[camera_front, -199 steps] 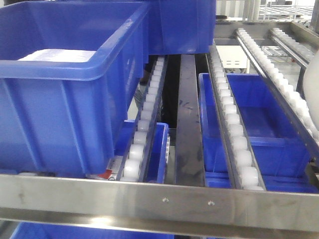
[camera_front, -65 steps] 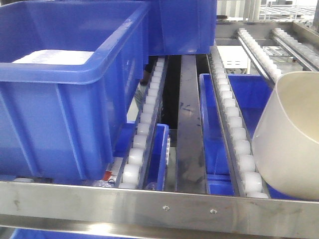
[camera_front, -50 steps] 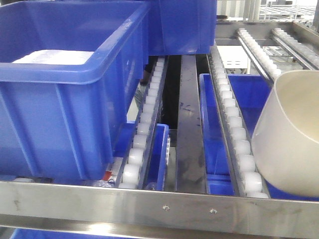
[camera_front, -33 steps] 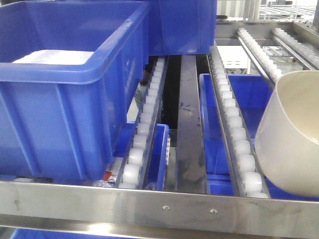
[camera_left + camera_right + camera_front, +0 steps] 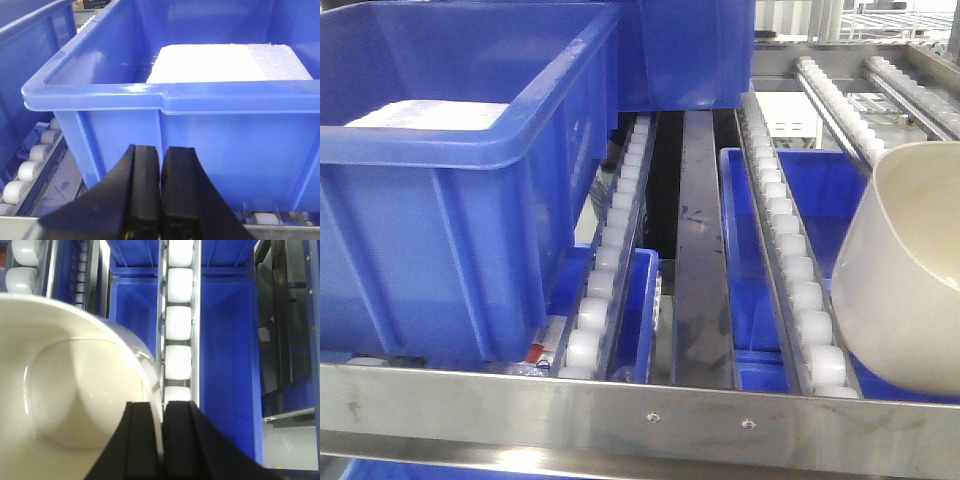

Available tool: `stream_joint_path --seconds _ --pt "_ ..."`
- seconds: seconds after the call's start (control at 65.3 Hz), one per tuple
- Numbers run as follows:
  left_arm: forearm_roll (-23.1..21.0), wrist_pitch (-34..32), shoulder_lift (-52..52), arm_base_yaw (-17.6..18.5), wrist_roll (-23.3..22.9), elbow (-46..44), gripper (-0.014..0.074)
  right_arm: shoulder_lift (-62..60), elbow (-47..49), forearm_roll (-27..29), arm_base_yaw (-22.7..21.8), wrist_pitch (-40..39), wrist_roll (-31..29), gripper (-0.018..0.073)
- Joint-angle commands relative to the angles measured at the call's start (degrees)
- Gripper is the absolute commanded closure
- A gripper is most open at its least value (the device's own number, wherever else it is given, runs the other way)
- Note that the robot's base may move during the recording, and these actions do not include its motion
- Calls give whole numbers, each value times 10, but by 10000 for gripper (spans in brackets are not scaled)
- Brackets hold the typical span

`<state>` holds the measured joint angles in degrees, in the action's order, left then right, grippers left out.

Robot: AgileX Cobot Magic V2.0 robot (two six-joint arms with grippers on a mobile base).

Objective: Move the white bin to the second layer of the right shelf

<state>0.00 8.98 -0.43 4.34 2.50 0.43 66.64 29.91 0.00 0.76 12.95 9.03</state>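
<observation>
We saw the right claw clamped on the rim of the white bin, one finger inside the wall and one outside. The bin hung tilted above the roller lanes of the right shelf second layer, beyond its steel front rail. The left claw was pressed shut on nothing, facing a blue crate holding a white foam block.

White bin cropped at right edge
</observation>
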Motion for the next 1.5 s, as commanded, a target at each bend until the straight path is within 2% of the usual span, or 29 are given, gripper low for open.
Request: stream_joint_path --seconds 0.0,0.077,0.153,0.505,0.704,0.873,1.01,1.209,1.332,1.485 --pt "-3 -49 -9 2 -3 21 512 -10 18 8 -2 -34 0 386" --pt "-3 -49 -9 2 -3 21 512 -10 18 18 -2 -34 0 300" --pt "-3 -49 -9 2 -3 21 512 -10 18 20 -2 -34 0 253" --pt "-3 -49 -9 2 -3 21 512 -38 18 20 -2 -8 0 251" --pt "-3 -49 -9 2 -3 21 512 -98 18 20 -2 14 0 251" --pt "-3 -49 -9 2 -3 21 512 -162 18 20 -2 64 -1 253" --pt "-3 -49 -9 2 -3 21 512 -215 18 20 -2 120 -1 316" --pt "-3 -49 -9 2 -3 21 512 -287 18 20 -2 199 -6 519" --pt "-3 -49 -9 2 -3 21 512 -335 16 20 -2 238 -6 508" --pt "-3 -49 -9 2 -3 21 512 -405 -12 20 -2 231 -6 508"
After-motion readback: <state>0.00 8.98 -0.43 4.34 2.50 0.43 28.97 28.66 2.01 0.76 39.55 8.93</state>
